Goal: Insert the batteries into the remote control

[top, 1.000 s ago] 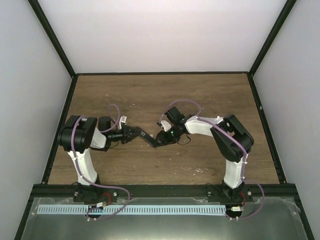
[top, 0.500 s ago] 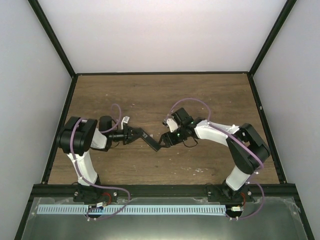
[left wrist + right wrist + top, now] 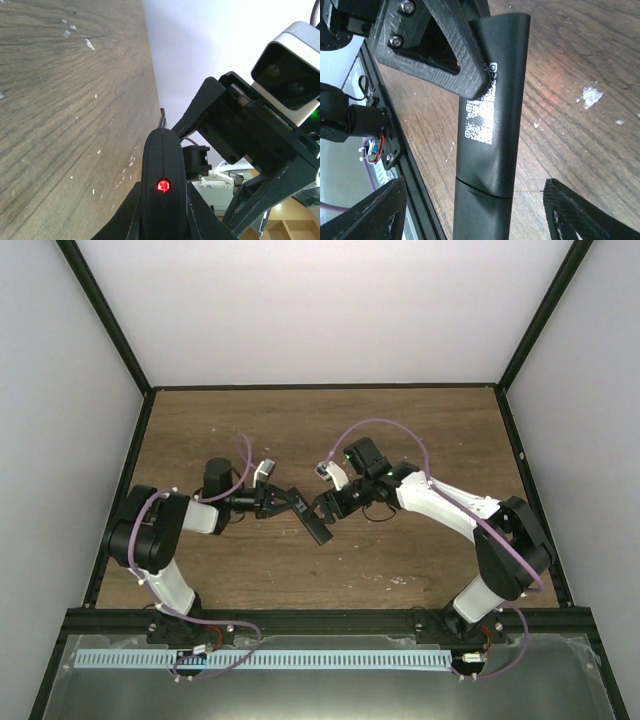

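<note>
Clamped on remote control w/ left gripper, over wood table, approx centre. Spread wide w/ right gripper, either side of remote's free end, no contact seen. Partly covering QR label: left finger. Red LED lit.

The remote control hangs over the middle of the desk, with its left end in the jaws of the left arm. The right arm lies to its right, jaws standing either side of the remote's free end, apart from it.
</note>
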You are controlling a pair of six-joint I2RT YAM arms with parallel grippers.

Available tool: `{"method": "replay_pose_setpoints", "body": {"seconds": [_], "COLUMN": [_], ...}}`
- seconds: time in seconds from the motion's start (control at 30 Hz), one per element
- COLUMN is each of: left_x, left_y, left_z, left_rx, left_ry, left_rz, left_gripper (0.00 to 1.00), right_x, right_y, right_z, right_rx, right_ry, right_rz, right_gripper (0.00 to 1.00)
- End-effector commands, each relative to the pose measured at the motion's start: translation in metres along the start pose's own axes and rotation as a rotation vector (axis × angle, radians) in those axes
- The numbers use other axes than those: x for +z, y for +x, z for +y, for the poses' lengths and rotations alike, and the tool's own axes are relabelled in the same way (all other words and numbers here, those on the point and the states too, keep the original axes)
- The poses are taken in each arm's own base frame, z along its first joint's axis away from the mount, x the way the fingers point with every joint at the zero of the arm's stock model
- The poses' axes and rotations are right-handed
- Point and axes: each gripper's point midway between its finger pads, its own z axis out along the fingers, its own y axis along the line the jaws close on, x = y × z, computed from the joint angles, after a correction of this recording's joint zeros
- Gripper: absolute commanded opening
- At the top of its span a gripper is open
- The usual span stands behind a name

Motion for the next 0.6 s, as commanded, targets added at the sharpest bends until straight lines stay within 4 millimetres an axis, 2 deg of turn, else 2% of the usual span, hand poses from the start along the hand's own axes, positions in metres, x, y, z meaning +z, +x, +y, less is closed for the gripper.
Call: {"method": "replay_pose_setpoints", "body": {"seconds": [0.0, 0.23, 0.57], "left_x": [-0.001, -0.002, -0.001], "left_y": [0.002, 0.005, 0.009], "left_z": [-0.019, -0.038, -0.052], "left_rx": [0.065, 0.108, 0.162], "left_ry": [0.033, 0.063, 0.089], "left_rz": [0.036, 0.069, 0.099], "left_gripper": [0.0, 0.0, 0.0], "right_x": [-0.008, -0.006, -0.01], "right_y": [-0.002, 0.002, -0.003], "right_z": [0.013, 0.015, 0.042], "right_rx": [-0.017, -0.018, -0.028], "right_ry": [-0.046, -0.066, -0.217], "right_rz": [0.011, 0.028, 0.046], "right_gripper": [0.67, 0.6, 0.42]}}
